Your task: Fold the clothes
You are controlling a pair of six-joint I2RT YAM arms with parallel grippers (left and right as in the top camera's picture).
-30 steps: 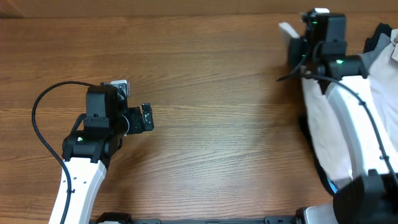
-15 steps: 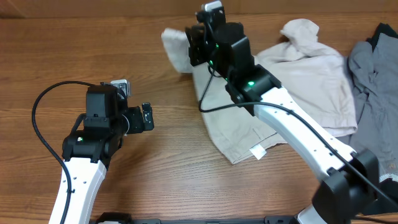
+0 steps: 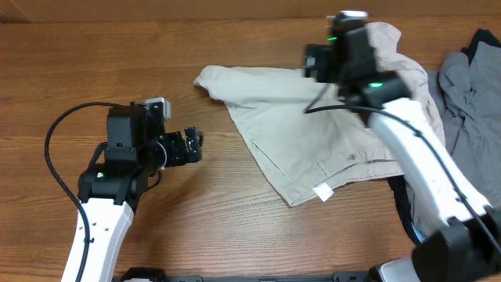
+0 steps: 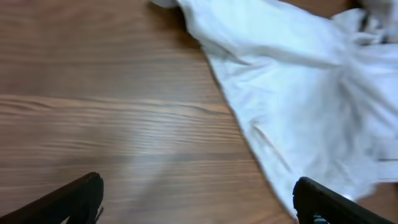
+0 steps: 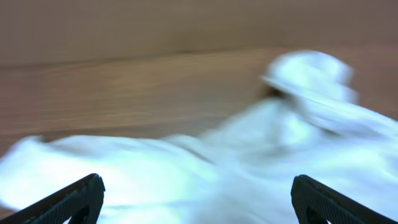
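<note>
Nothing can be read: no text, brand or number is legible. The small white label (image 3: 322, 193) at the edge of the shorts (image 3: 297, 125) is too small to show any print, and both wrist views are too blurred to show lettering.

1. One pair of pale beige cotton shorts (image 3: 313, 133), with one small white label (image 3: 322, 193)
2. One crumpled grey fabric garment (image 3: 470, 86)
3. One black fabric piece (image 3: 476, 43)
4. Two white-and-black robot arms: left arm (image 3: 106, 211), right arm (image 3: 423, 157)
5. One brown wooden worktop (image 3: 196, 227)
</note>
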